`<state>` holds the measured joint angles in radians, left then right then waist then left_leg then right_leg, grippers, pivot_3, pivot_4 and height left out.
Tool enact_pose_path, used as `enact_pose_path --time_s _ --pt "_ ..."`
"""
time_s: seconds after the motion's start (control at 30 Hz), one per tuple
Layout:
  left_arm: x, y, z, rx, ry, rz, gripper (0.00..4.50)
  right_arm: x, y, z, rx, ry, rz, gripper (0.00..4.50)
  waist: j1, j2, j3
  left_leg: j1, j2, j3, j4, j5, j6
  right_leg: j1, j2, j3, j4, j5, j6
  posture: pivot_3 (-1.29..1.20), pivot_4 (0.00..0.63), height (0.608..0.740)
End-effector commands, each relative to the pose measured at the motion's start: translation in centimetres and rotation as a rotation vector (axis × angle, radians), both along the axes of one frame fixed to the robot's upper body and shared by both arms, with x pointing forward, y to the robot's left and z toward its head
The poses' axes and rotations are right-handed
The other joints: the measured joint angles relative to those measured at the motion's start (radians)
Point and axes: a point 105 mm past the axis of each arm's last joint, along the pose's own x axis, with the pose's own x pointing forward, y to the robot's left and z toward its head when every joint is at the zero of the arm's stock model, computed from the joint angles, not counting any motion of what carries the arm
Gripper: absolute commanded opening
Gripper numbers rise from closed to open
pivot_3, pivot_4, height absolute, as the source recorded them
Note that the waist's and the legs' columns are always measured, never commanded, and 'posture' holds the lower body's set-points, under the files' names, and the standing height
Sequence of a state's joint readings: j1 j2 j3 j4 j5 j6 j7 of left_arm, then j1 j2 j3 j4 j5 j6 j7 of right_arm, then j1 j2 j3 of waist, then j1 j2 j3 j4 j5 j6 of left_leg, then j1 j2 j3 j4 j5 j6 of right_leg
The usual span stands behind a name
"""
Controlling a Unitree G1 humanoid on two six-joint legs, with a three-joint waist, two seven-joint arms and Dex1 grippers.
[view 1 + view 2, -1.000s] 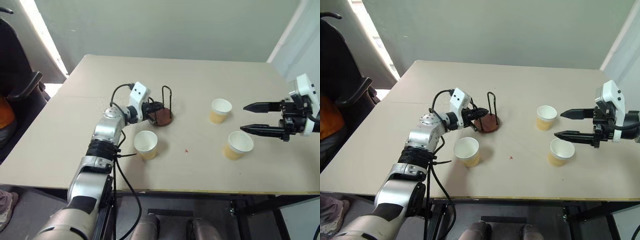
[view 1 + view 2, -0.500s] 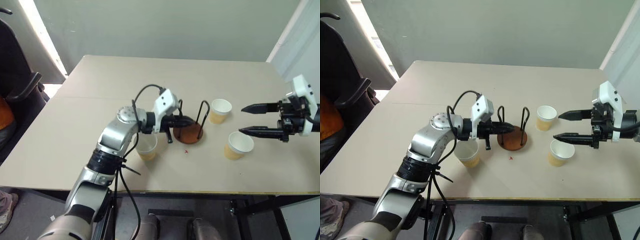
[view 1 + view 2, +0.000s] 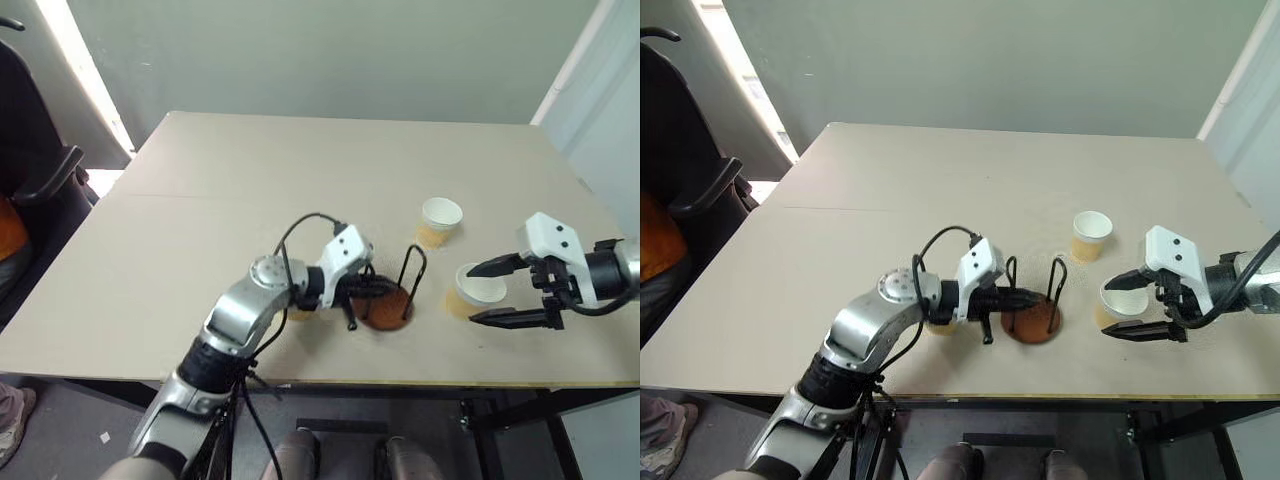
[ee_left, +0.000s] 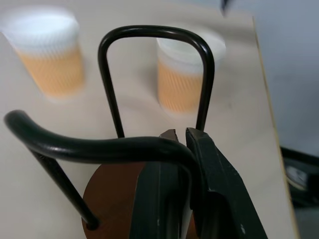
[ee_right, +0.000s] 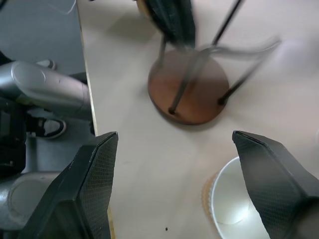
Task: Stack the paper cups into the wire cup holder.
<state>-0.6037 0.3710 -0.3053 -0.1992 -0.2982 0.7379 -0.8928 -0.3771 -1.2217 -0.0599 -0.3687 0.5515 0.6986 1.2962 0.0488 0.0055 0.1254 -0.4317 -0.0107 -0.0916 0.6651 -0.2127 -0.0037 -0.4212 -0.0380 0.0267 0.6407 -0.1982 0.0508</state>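
Wire cup holder [image 3: 1032,300] is clamped by left end effector [image 3: 1025,296], lower centre; right end effector [image 3: 1118,304], released, should be closed squarely around nearest paper cup [image 3: 1114,302].

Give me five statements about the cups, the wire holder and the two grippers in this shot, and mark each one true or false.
1. The left gripper is shut on a wire loop of the wire cup holder. True.
2. A paper cup already sits inside the holder. False: the holder is empty, its brown base bare.
3. The right gripper is open, with the nearer right-hand cup between its fingers. True.
4. The far cup lies tipped on its side. False: it stands upright, mouth up.
5. The holder stands at the table's far edge. False: it is near the front edge.
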Motion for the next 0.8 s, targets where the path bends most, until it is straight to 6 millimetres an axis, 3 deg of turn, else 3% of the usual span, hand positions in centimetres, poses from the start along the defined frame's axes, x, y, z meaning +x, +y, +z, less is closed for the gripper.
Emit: enact_pose_path --time_s 0.03,0.13,0.17,0.23,0.47,0.8 --pt "-0.8 -0.2 0.4 -0.011 0.009 -0.022 0.04 0.1 0.2 0.8 -0.019 -0.045 0.019 3.82 0.001 0.0 0.0 0.001 0.0 0.0 0.0 0.0 0.0 0.001 0.0 0.0 0.0 0.0 0.0 0.0 0.15 0.74" --pt "-1.0 -0.3 0.2 -0.009 0.033 -0.016 0.04 0.3 0.2 0.8 -0.024 -0.05 0.022 3.82 0.0 0.0 0.0 0.004 0.0 0.0 0.0 -0.001 0.001 0.005 0.0 0.001 -0.001 -0.001 -0.001 0.0 0.15 0.74" --pt "-1.0 -0.3 0.1 -0.008 0.043 -0.01 0.62 0.3 0.2 0.8 -0.025 -0.051 0.023 3.82 0.0 0.0 0.0 0.005 0.0 0.0 -0.001 -0.001 0.001 0.005 0.0 0.001 -0.003 -0.001 -0.001 0.0 0.15 0.74" --pt "-1.0 -0.3 0.1 -0.009 0.038 -0.009 1.1 0.5 0.5 1.0 -0.011 -0.061 0.033 3.82 -0.001 0.0 0.0 0.005 0.0 0.0 -0.001 -0.003 0.005 0.005 0.0 0.001 -0.003 -0.001 -0.002 0.0 0.15 0.74" --pt "-1.6 -0.2 0.2 0.032 -0.048 -0.047 3.43 0.7 0.6 1.0 -0.005 -0.061 0.035 3.82 -0.001 0.0 0.0 0.005 0.0 0.0 -0.001 -0.003 0.005 0.005 0.0 0.001 -0.004 -0.001 -0.002 0.0 0.15 0.74" --pt "-1.5 2.1 0.5 0.205 -0.194 -0.061 3.43 1.3 0.6 1.0 -0.017 -0.057 0.053 3.82 -0.001 0.0 0.0 0.004 0.0 0.0 -0.001 -0.003 0.002 0.005 0.0 0.001 -0.007 -0.002 -0.003 0.0 0.15 0.74"
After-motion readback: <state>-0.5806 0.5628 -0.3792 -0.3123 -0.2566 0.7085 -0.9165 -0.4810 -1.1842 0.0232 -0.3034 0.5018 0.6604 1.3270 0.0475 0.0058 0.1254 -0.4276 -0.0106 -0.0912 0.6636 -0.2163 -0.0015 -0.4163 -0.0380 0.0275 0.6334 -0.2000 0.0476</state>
